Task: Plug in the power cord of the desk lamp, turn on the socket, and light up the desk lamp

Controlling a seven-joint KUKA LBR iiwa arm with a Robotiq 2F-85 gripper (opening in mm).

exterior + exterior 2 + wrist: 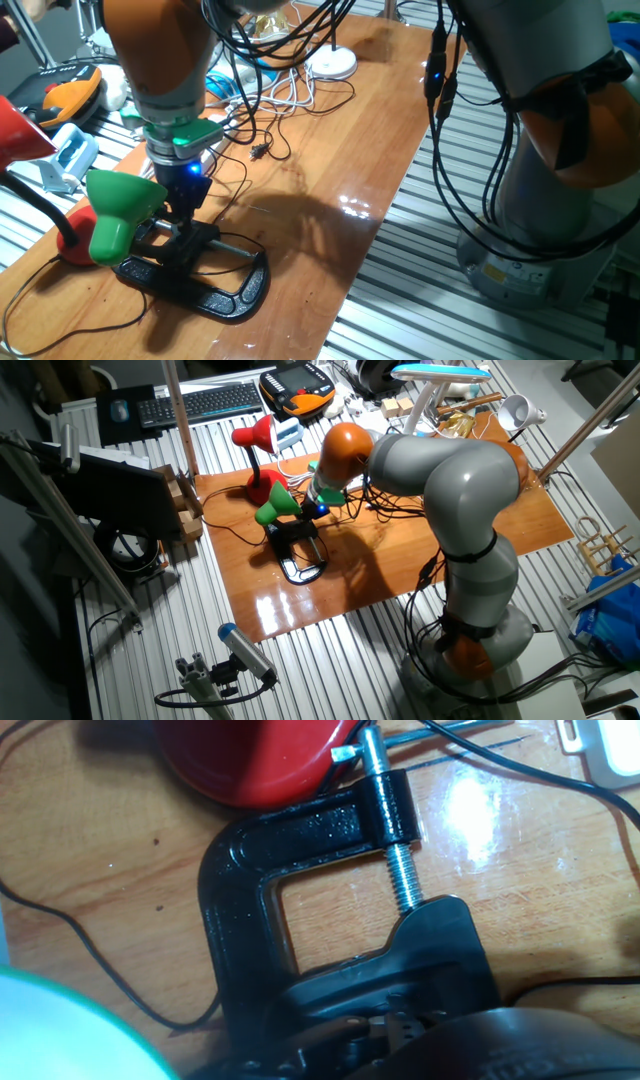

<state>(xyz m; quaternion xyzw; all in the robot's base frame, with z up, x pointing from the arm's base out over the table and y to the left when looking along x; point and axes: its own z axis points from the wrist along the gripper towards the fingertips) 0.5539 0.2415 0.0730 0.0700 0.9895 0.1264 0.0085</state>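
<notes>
Fingers (185, 232): low over black C-clamp (300, 910) on wooden table (330, 150), spread or pressed together cannot be told. Green desk lamp (120, 205): left of fingers, red lamp base (255, 755) beyond. Socket: not seen

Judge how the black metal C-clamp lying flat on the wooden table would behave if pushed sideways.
The black metal C-clamp looks thick and solid, so probably heavy and stiff. It lies flat on the glossy wooden table, so it would likely slide rather than roll or tip. Its threaded steel screw might snag the thin black cable nearby.
</notes>
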